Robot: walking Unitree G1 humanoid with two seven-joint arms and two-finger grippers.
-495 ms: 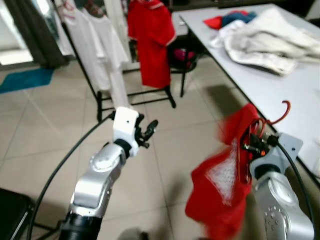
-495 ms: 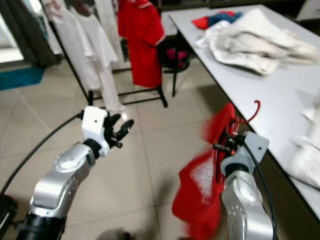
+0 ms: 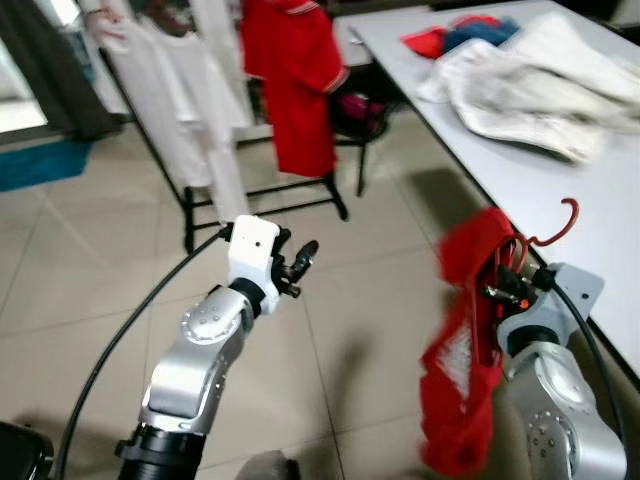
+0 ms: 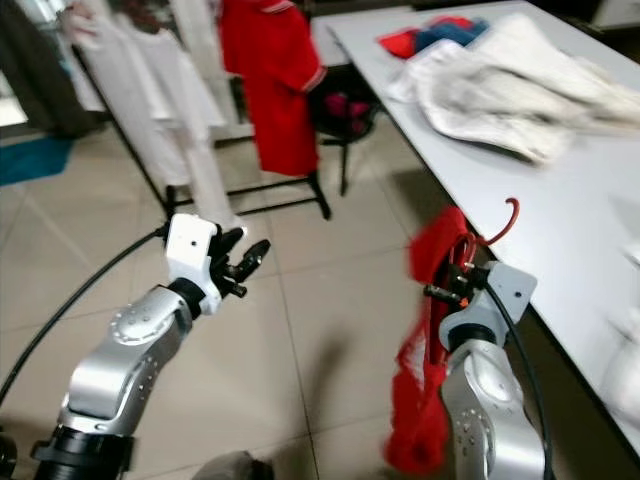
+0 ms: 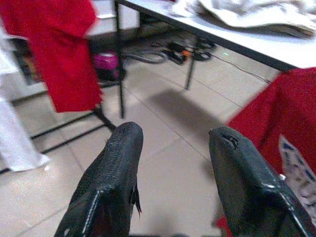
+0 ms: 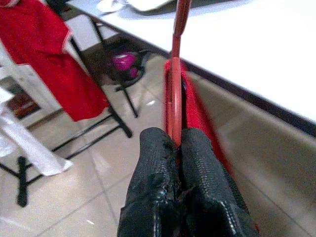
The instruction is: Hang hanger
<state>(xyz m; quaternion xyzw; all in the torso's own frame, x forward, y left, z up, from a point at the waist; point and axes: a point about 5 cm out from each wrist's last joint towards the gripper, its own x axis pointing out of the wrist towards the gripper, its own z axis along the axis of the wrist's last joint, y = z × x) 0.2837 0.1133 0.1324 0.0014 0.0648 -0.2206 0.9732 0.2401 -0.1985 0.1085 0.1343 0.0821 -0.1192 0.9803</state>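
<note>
- Since half a second ago the red shirt (image 3: 462, 385) on my hanger has swung from a wide spread to a narrower, hanging drape; my arms sit much as they did, and the camera has shifted a little.
- My right gripper (image 6: 173, 148) is pressed together on the red hanger (image 6: 174, 94), pinching its neck just below the hook (image 3: 560, 225), which points up beside the table (image 3: 560, 170).
- My left gripper (image 5: 173, 143) is spread, holding nothing, raised in front of me over the floor tiles.
- Ahead stands the clothes rack (image 3: 262, 195) with white garments (image 3: 205, 110) and a red shirt on the rack (image 3: 300, 85); it is well apart from my hanger.
- Risk, as I judge it: the shirt is swaying, so it could slide off the hanger or twist the neck in my pinch.
- Walking close to the table edge could snag the hook or the cloth, and a swinging load makes landing the hook on the rail harder.
</note>
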